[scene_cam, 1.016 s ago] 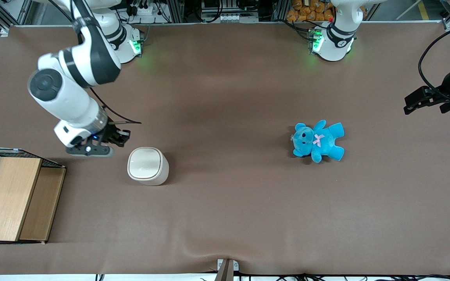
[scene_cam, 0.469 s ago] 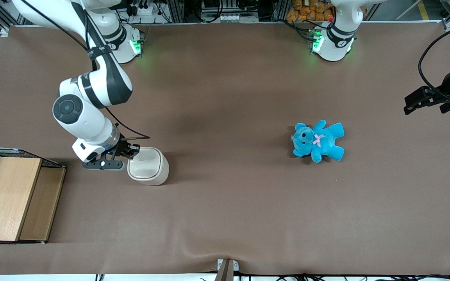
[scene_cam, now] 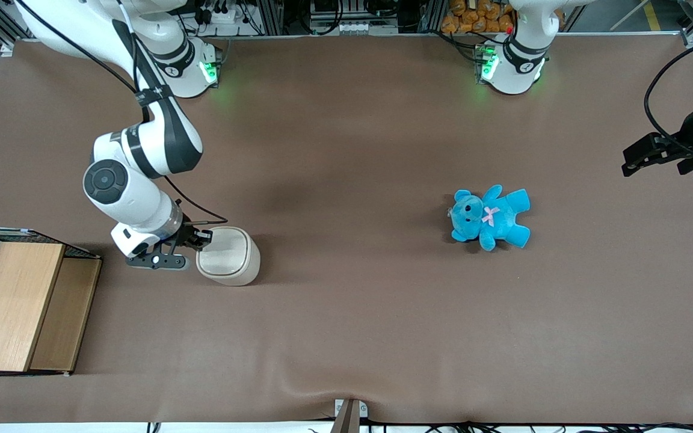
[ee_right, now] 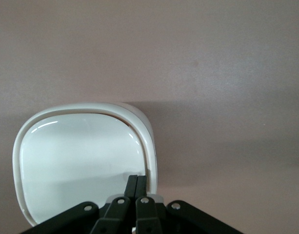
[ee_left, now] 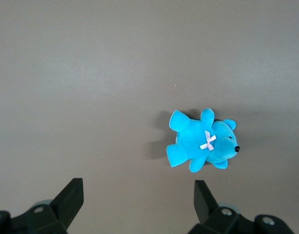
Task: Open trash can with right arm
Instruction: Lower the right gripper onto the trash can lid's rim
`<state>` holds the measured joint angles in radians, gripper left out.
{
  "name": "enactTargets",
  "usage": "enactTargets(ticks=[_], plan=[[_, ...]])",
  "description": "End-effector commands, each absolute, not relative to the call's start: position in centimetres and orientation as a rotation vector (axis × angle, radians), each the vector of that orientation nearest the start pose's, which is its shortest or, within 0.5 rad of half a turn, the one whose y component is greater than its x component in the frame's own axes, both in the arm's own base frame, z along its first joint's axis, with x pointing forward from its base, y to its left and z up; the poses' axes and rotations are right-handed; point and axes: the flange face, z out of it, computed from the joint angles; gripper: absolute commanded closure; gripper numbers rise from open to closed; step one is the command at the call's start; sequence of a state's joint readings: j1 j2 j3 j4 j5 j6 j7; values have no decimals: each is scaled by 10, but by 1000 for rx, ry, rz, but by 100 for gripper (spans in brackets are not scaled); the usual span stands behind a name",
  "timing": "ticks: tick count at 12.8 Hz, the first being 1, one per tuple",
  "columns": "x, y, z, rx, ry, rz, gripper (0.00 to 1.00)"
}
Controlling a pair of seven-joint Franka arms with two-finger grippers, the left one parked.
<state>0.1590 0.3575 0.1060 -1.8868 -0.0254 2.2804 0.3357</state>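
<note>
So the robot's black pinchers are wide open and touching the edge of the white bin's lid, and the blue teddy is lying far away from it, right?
Almost. The gripper isn't wide open: the right wrist view shows its two fingers pressed together, shut. The rest holds. Its tip is at the lid's edge on the trash can, and the blue teddy lies well away, toward the parked arm's end of the table.

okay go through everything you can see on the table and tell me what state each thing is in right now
trash can: upright, lid shut, lying flat in its rim.
gripper: jaws shut together, tip on the trash can's lid near its rim.
right arm: bent down over the trash can.
blue teddy bear: lying flat on its back, toward the parked arm's end, untouched.
wire crate: wooden top on, at the working arm's end.
</note>
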Motion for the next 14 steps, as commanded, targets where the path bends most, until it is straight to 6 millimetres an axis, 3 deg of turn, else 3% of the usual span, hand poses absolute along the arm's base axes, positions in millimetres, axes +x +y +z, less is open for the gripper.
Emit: enactTargets(ticks=[1,10,11,14], plan=[[610,168,317,-3129,94,-84,100],[609,167,287,-3134,94,-99,100],[610,163,293,-3136,107,-92,100],[614,156,347,-3141,147,-13,95]])
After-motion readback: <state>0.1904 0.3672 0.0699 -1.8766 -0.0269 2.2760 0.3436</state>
